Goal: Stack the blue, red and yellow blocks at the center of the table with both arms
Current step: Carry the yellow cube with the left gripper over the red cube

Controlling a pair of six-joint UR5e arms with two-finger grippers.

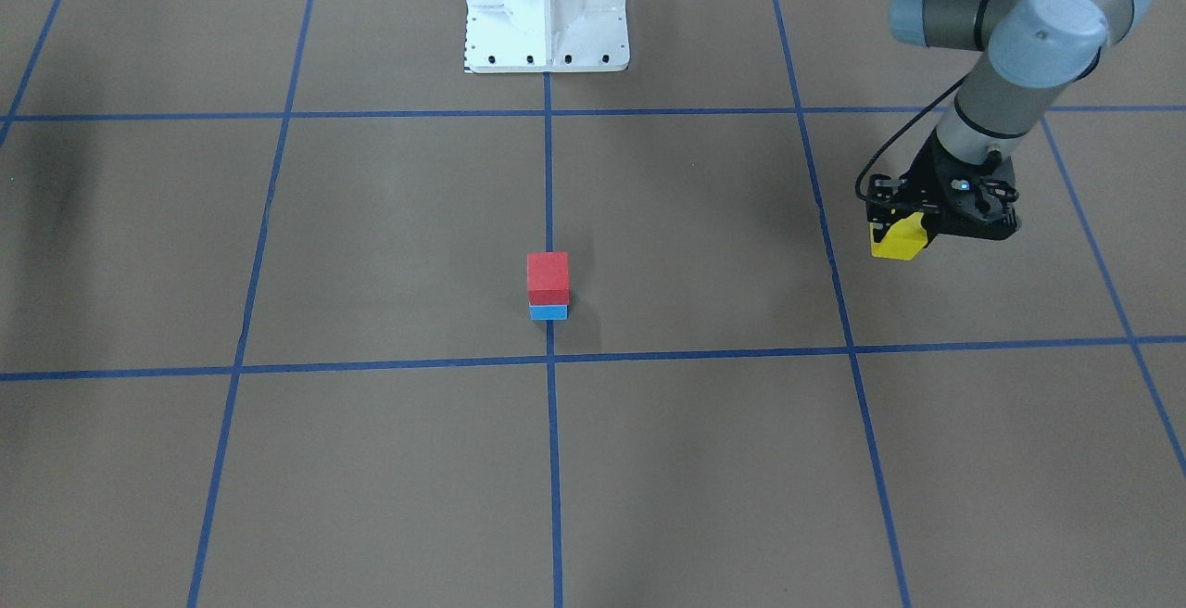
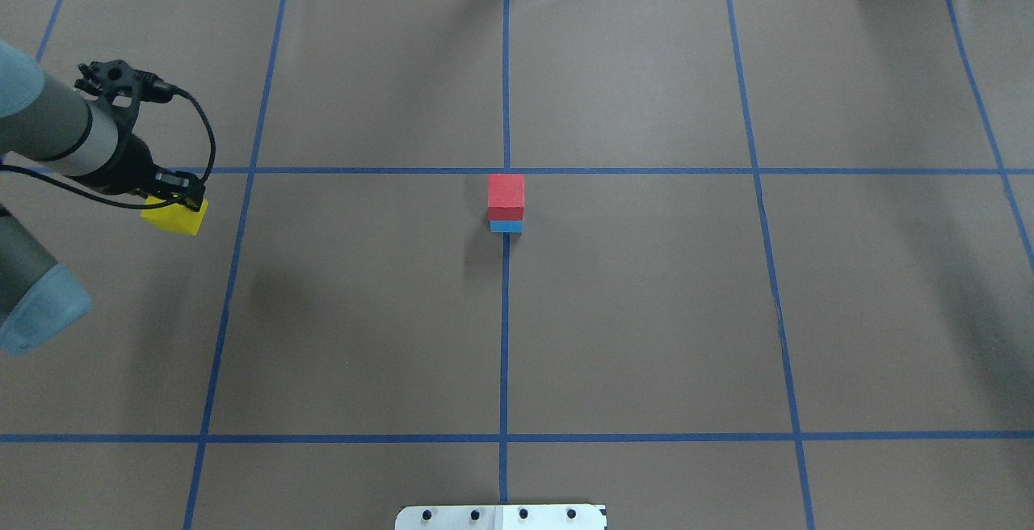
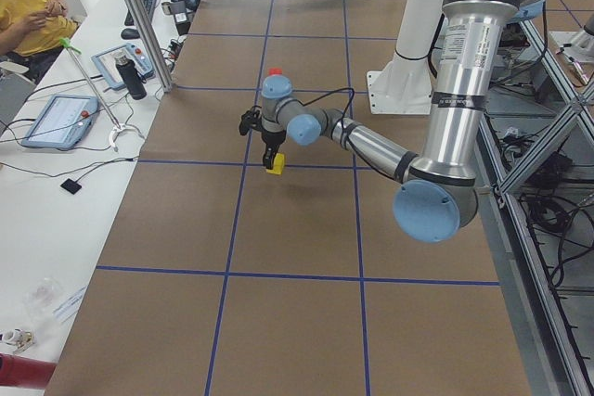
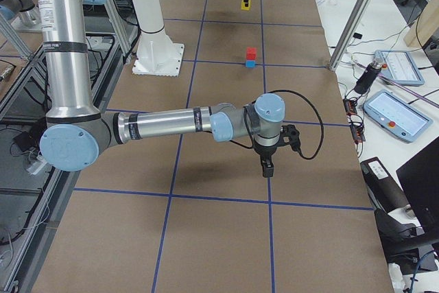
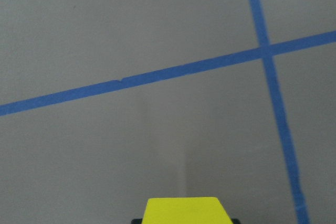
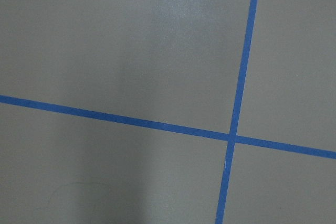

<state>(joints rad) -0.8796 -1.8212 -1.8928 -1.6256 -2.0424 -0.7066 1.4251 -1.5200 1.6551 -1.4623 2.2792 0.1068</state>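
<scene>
At the table's centre the red block [image 1: 547, 276] sits on top of the blue block [image 1: 548, 311], on the middle tape line; the same red block [image 2: 506, 195] and blue block [image 2: 506, 226] show from overhead. My left gripper [image 1: 903, 235] is shut on the yellow block [image 1: 897, 239], held well above the table far to the stack's side, near a tape crossing. The yellow block [image 5: 182, 210] fills the bottom edge of the left wrist view. My right gripper [image 4: 266, 168] points down over bare table, well away from the stack; I cannot tell whether it is open or shut.
The white bolted pedestal [image 1: 547, 6] stands at the robot's side of the table. Blue tape lines [image 2: 504, 336] divide the brown surface into squares. A side bench with tablets [image 3: 58, 118] and a seated person [image 3: 28, 6] runs along the far edge.
</scene>
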